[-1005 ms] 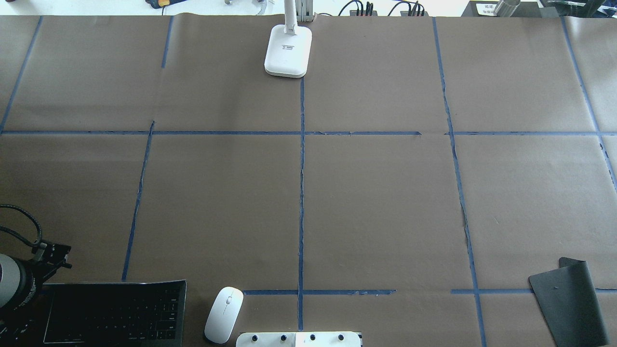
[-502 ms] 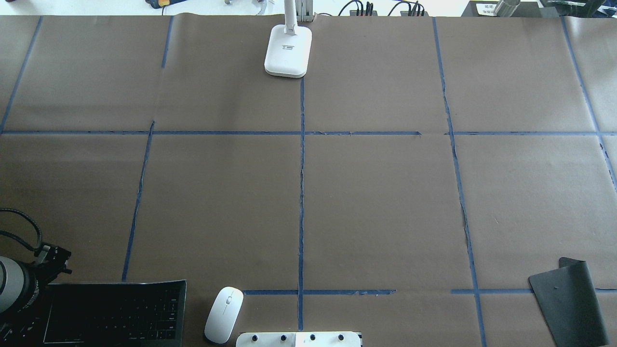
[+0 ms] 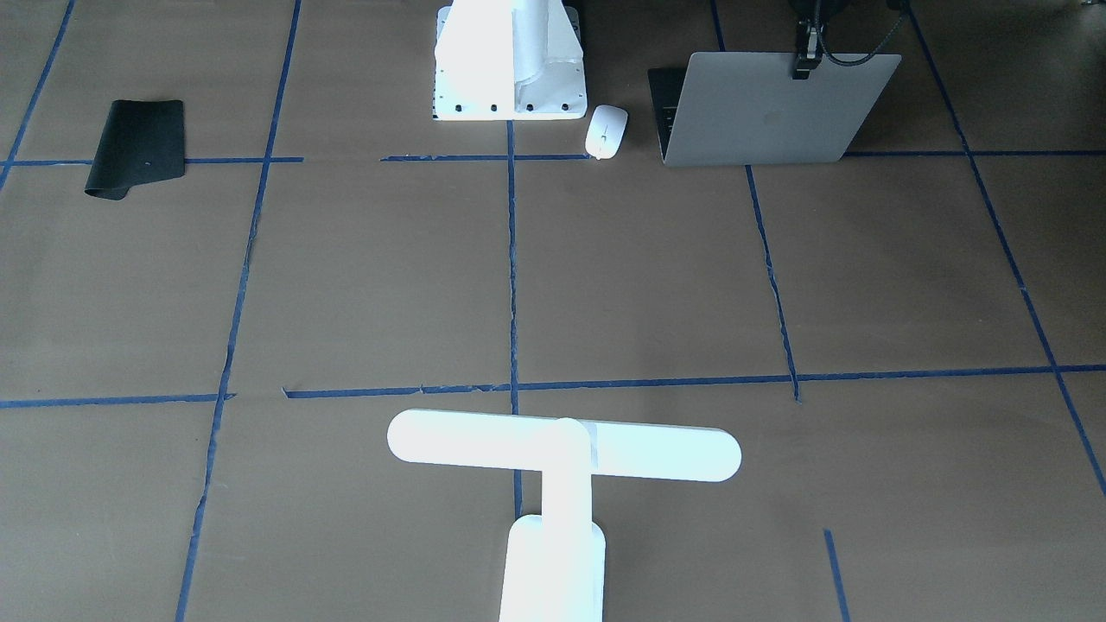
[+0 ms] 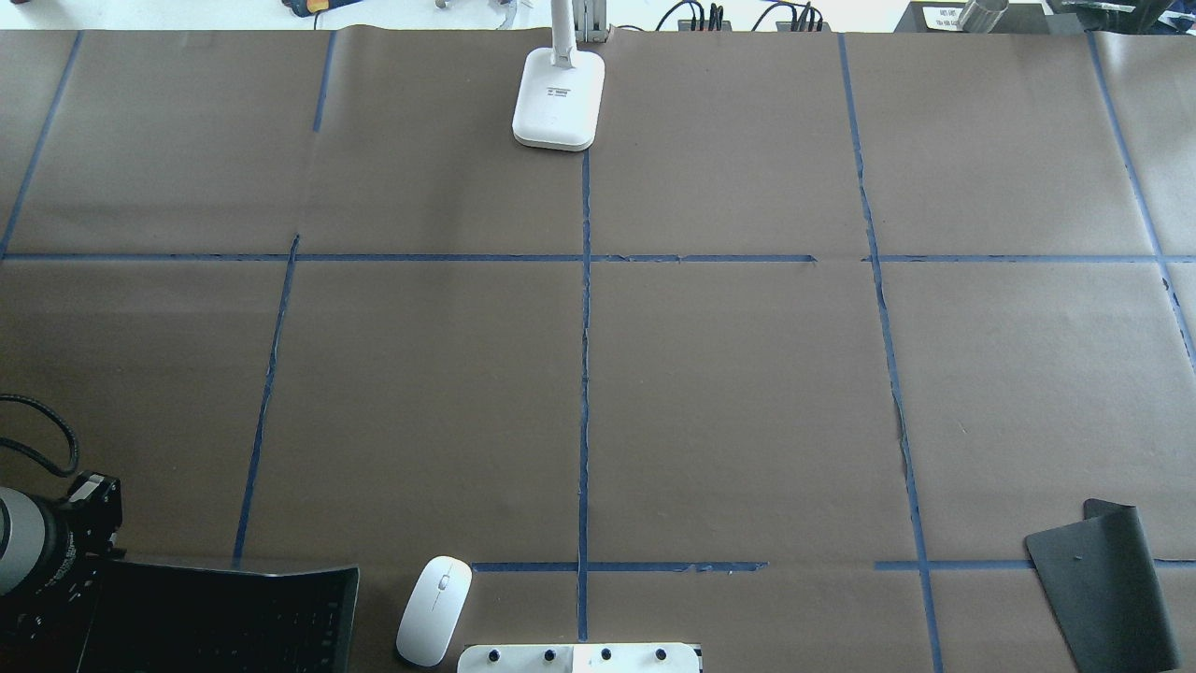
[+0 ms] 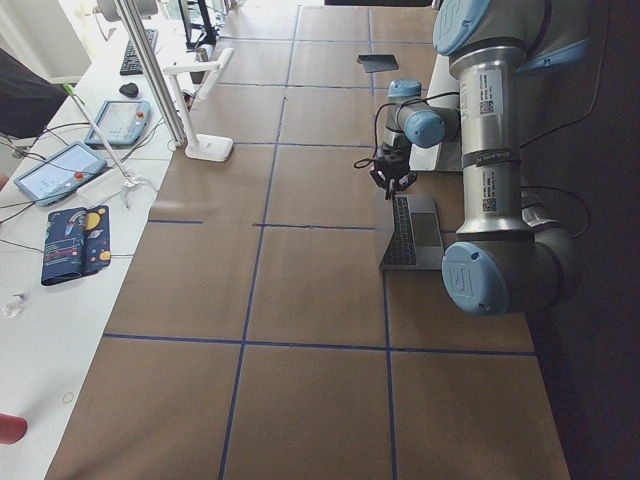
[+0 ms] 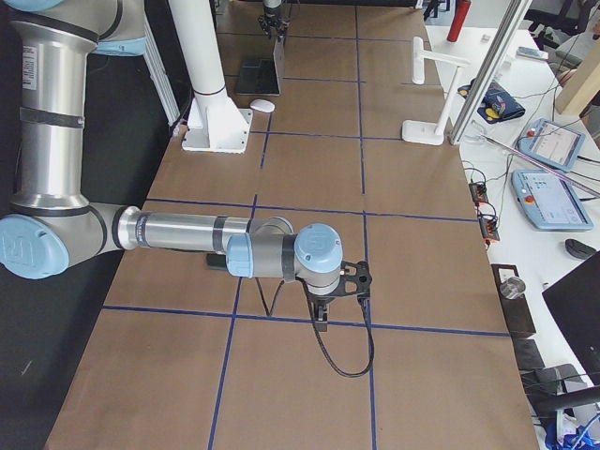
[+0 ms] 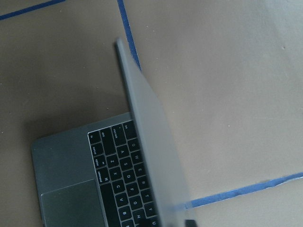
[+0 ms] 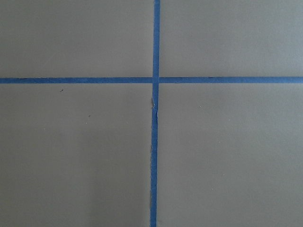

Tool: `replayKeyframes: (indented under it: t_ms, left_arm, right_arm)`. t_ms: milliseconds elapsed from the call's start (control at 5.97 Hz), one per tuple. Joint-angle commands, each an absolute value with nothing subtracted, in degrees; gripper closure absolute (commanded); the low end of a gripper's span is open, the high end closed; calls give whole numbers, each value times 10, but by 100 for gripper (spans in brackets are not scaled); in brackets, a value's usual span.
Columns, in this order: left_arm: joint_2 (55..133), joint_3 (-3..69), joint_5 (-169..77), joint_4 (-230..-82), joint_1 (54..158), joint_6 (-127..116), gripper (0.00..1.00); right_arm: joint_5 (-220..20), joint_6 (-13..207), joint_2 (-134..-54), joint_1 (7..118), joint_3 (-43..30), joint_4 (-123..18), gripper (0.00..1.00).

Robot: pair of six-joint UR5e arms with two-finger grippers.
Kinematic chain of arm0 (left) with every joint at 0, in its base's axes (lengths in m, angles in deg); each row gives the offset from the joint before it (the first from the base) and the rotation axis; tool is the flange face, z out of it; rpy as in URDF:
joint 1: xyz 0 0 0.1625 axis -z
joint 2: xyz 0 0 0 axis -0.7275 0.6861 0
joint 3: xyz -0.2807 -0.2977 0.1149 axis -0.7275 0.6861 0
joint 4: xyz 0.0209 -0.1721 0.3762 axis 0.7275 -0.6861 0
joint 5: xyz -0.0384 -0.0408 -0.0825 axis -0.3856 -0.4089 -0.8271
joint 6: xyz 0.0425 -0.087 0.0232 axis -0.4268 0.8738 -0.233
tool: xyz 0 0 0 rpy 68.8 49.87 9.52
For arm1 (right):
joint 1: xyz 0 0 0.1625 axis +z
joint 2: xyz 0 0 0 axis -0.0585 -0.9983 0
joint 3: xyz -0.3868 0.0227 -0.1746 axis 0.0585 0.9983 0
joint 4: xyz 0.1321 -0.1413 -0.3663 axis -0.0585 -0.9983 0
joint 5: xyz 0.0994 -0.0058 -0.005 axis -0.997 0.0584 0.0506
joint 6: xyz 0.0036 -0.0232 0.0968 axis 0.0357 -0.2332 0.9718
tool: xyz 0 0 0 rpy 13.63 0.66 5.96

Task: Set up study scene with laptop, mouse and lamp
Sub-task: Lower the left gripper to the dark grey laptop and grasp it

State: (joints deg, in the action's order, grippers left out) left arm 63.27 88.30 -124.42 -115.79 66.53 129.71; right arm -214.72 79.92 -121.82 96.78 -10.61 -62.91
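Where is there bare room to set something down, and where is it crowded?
Bare: the whole middle between lamp and mouse, and across to the black mat. Crowded: laptop, mouse and white mount clustered at the robot's edge.

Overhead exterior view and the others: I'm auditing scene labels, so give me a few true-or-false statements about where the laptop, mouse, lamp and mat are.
1. The space-grey metal laptop has its lid shut. False: the lid is raised and the keyboard shows.
2. The left gripper is at the lid's top edge. True.
3. The glossy white oval mouse lies on the flat black rectangular mat. False: it lies beside the laptop, apart from it, far from the mat.
4. The white T-shaped lamp stands upright. True.
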Motion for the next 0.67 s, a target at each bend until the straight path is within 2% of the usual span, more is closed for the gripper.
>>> replayKeyframes:
  t_ms: [0, 335, 502]
  left_arm:
    - [633, 885, -1244, -1150, 717, 1291, 100]
    - [651, 881, -1244, -1120, 775, 1240, 100]
    - [688, 868, -1244, -1103, 824, 1197, 100]
  right_arm:
    - [-2149, 800, -1218, 969, -108, -629, 0]
    - [-2149, 800, -1219, 969, -111, -629, 0]
    - [-2149, 800, -1219, 969, -111, -629, 0]
